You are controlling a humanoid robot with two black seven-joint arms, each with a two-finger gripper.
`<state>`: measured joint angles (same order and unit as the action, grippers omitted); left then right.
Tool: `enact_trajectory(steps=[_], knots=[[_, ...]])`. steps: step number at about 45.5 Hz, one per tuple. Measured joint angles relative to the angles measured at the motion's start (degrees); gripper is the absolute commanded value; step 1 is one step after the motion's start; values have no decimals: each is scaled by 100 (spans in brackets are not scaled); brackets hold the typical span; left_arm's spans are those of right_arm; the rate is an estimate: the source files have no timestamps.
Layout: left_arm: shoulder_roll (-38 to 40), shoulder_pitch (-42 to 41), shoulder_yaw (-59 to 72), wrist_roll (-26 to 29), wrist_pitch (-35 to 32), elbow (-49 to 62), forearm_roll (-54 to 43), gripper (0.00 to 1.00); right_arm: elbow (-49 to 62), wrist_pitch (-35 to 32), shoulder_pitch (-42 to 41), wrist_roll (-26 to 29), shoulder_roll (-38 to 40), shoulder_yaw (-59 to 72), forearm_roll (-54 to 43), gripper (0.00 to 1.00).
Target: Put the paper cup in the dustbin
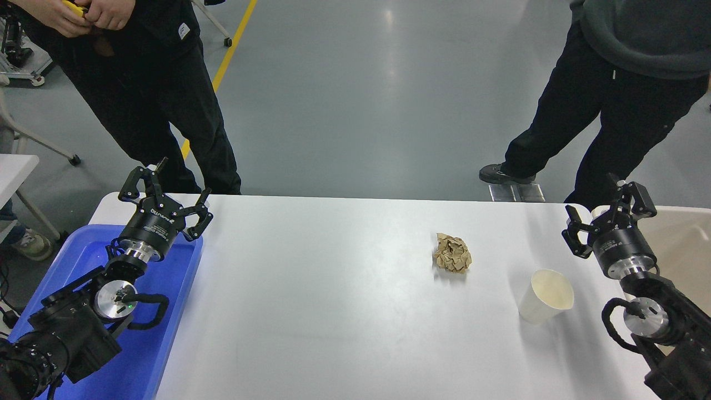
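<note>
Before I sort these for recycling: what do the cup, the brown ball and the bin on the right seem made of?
Paper cup: looks like thin matte paper, white outside, cream inside. Crumpled ball: brown paper, sharply creased. Dustbin: probably smooth beige plastic with a rounded rim.

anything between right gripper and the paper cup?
Nothing. In the head view, only bare white table separates the open right gripper from the paper cup.

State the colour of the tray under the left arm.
Blue: the tray shows best in the head view, beneath the left gripper.
</note>
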<state>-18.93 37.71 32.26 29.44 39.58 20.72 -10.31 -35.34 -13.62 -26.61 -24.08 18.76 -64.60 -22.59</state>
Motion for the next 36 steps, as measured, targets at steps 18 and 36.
enact_trajectory(steps=[18, 36], knots=[[1, 0, 0, 0, 0, 1, 2, 100, 0, -3, -2, 0, -4, 0, 0, 99], [1, 0, 0, 0, -2, 0, 1, 100, -17, -15, -23, 0, 4, 6, 0, 99]])
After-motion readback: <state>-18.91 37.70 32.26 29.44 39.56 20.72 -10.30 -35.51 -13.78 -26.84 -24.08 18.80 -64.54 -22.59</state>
